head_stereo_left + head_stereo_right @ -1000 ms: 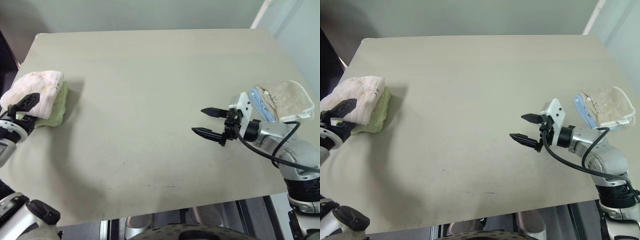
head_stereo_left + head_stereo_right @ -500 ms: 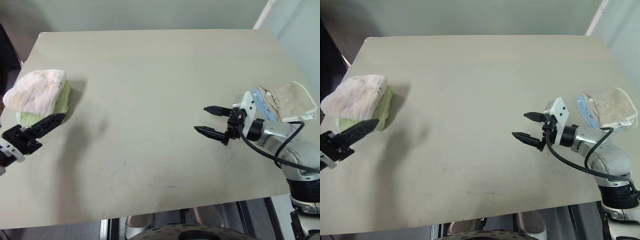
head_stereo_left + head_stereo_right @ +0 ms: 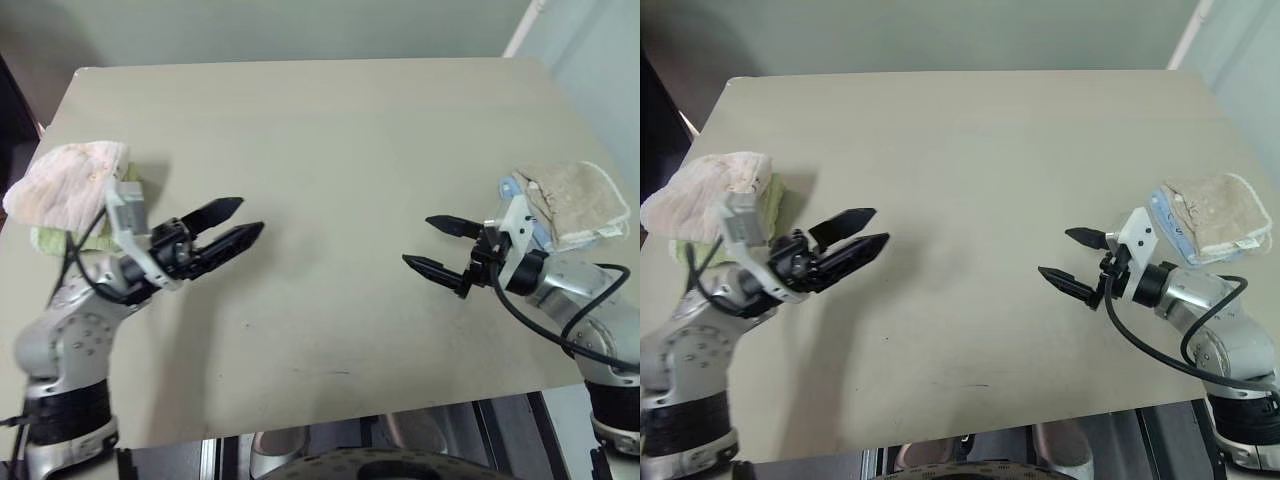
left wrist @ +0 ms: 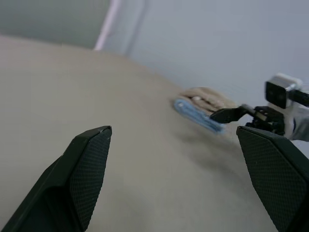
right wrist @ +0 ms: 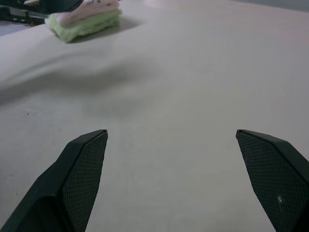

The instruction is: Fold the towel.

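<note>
Beige table (image 3: 330, 130), pink towel (image 3: 65, 180) folded atop green cloth (image 3: 50, 238) at left edge. Left gripper (image 3: 235, 222) and right gripper (image 3: 432, 244) spread wide, empty, above bare middle.

Lab, bare test table (image 3: 320, 130), plain walls

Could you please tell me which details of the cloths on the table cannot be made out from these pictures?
- Towel: whether its folds are even; folded, and the left gripper's arm crosses its near edge in the eye views.
- Green cloth: mostly buried under the towel.
- Beige cloth: its underside and the full extent of the blue trim, hidden by its own folds.
</note>
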You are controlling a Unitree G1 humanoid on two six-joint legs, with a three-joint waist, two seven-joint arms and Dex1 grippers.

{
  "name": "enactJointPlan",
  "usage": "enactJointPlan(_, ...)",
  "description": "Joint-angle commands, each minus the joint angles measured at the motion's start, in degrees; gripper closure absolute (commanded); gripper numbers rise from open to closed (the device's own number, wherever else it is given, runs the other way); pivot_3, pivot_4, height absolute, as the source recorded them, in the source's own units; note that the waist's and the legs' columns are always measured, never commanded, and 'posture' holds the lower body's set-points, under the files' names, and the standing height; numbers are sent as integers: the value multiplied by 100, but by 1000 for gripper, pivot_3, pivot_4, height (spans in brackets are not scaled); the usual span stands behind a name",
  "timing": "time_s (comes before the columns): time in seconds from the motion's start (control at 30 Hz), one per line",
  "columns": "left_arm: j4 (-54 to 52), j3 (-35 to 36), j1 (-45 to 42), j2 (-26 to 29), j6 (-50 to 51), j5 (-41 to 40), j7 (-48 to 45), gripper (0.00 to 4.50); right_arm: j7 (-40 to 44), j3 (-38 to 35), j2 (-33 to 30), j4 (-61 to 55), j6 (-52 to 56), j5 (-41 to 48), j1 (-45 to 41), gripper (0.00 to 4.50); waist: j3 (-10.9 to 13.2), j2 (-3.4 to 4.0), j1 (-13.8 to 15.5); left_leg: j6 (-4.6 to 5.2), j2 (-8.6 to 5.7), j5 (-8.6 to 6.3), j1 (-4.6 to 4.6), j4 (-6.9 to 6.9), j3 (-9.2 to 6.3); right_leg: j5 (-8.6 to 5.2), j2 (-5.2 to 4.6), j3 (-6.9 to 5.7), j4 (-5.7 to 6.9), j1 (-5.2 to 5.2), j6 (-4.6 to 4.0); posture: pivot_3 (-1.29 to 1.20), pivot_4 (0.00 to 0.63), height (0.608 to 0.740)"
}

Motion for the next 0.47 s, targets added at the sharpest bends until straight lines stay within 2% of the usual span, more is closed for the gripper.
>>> enactJointPlan(0.03, 263, -489, -109, -113, -1082, 604, -843, 24, -112, -393, 16, -400, -28, 256, 103, 0, -1, 1, -10, 0, 0, 0, 1, 0, 0, -1, 1, -1, -1, 0, 1, 0, 150, 740)
enactJointPlan(0.23, 1081, -1199, -404, -207, -2262, 1201, -2052, 24, -31, -578, -63, -572, 55, 524, 310, 0, -1, 1, -4, 17, 8, -9, -2, 2, 1, 0, 3, -3, -8, 6, 7, 0, 150, 740)
enactJointPlan(0.47, 1470, -1465, -468, -358, -2798, 1557, -2217, 24, 92, -550, -245, -452, 48, 516, 372, 0, -3, 6, -5, 29, 11, -15, -7, 6, 4, -2, 1, -2, -15, 11, 18, 0, 150, 740)
